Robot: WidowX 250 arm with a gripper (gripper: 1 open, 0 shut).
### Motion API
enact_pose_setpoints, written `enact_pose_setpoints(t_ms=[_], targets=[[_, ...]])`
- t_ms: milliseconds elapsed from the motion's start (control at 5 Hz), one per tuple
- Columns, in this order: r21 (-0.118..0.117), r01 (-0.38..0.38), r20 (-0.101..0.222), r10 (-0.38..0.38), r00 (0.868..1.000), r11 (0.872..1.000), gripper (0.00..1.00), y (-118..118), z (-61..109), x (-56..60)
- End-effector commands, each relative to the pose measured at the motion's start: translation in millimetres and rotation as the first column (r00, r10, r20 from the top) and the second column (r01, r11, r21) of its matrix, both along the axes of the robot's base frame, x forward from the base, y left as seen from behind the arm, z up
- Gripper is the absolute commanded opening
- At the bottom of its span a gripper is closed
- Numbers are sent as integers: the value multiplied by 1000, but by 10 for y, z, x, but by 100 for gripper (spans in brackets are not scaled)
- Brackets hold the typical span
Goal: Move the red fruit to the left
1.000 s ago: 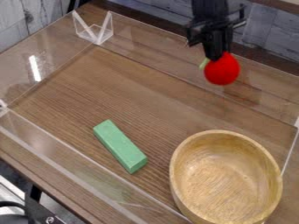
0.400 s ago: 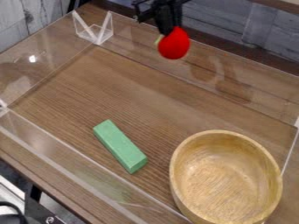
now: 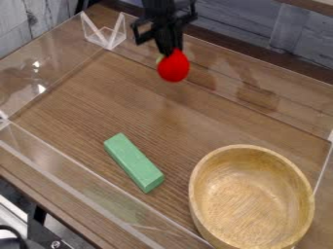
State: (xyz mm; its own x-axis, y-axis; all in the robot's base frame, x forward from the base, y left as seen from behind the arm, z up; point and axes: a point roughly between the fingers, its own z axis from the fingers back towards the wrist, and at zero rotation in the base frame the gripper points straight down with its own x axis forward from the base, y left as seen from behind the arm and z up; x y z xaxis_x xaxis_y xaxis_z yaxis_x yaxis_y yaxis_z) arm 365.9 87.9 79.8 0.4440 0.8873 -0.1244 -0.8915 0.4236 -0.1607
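From where I stand, the dark jaws [image 3: 166, 49] are clamped on the red fruit [image 3: 173, 67] near the far side of the surface [image 3: 78, 118], pinching it at its leafy end. The fruit's glossy red body hangs below them, narrower at the top and round at the bottom; I can't tell whether it touches the wood. A bit of pale green shows at its upper left, right beside the jaws. Just off to the left of the arm, close to the far edge, stands a white wire-like stand [image 3: 105, 32] with slanting sides, apart from the fruit. Coming nearer to the camera, a green rectangular block [image 3: 132, 162] lies flat and slantwise, well apart from the fruit. To the right of the block, the big pale wooden bowl [image 3: 251, 200] sits upright near the close right corner, its inside bare. Some dark cabling [image 3: 18, 234] shows at the near left corner.
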Motion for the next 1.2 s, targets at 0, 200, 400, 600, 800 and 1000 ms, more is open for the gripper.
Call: enact_pose_setpoints(t_ms=[0, 200, 400, 600, 800, 1000], targets=[[49, 30, 60, -33, 998, 998, 0, 33, 49, 49], [71, 43, 60, -48, 997, 997, 100, 29, -62, 44], [83, 42, 57, -47, 997, 996, 100, 51, -111, 56], [89, 24, 62, -30, 998, 996, 100, 95, -143, 68], [90, 3, 66, -9, 998, 996, 100, 145, -167, 66], [89, -23, 70, 17, 997, 996, 100, 206, -189, 56]])
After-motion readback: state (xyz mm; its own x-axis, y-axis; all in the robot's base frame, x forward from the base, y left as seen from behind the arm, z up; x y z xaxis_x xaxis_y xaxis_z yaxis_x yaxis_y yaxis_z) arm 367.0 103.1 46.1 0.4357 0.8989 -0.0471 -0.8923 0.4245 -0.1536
